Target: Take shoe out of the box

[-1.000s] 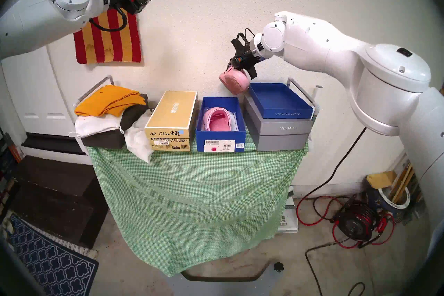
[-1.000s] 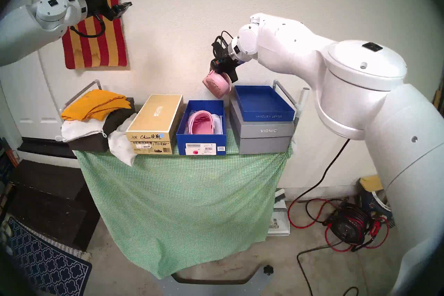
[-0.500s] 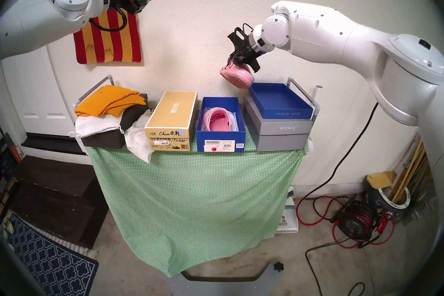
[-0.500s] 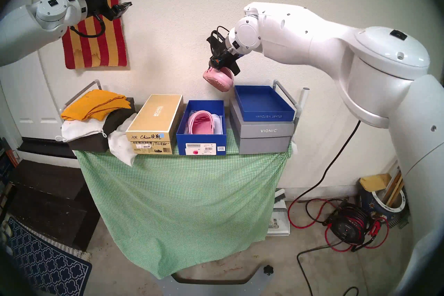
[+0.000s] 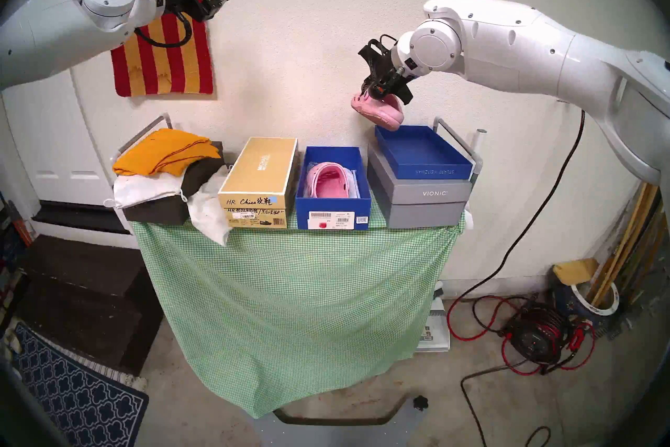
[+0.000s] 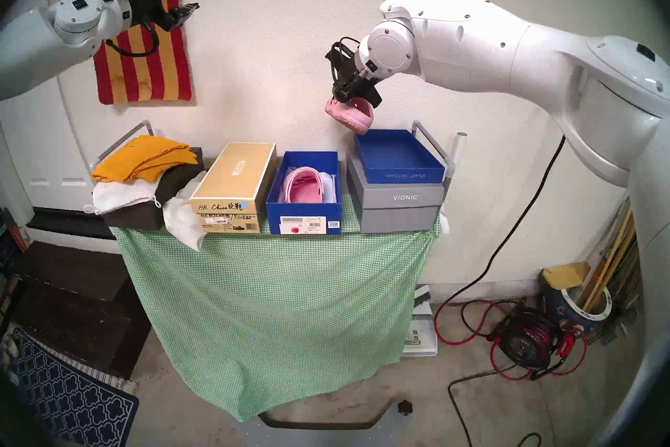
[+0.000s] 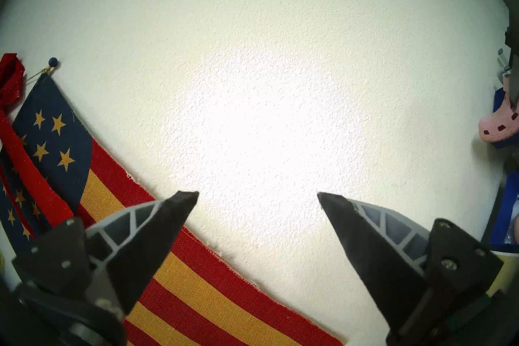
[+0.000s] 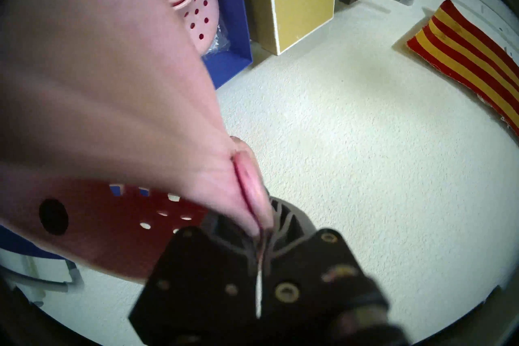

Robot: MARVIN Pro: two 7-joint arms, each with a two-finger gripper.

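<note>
The royal-blue box (image 5: 333,205) stands open mid-table, white barcode label on its front end; it also shows in the head right view (image 6: 304,210). One pink clog (image 5: 328,181) lies inside it. My right gripper (image 5: 373,95) is shut on the edge of a second pink clog (image 5: 379,110) and holds it in the air above the far left corner of the shallow blue lid (image 5: 431,171). In the right wrist view the held clog (image 8: 98,84) fills the left side, pinched at the gripper (image 8: 261,224). My left gripper (image 5: 217,2) is open and empty, high up by the wall.
The lid rests on a grey VIONIC box (image 5: 427,207) at the right. A gold shoebox (image 5: 261,170) stands left of the blue box, and a pile of cloths (image 5: 166,152) lies further left. A green checked cloth (image 5: 290,290) drapes the table. A cable reel (image 5: 536,341) sits on the floor.
My right gripper has carried the held clog to the right and slightly up, towards the blue lid, and the clog has tilted more level. The left arm has not moved.
</note>
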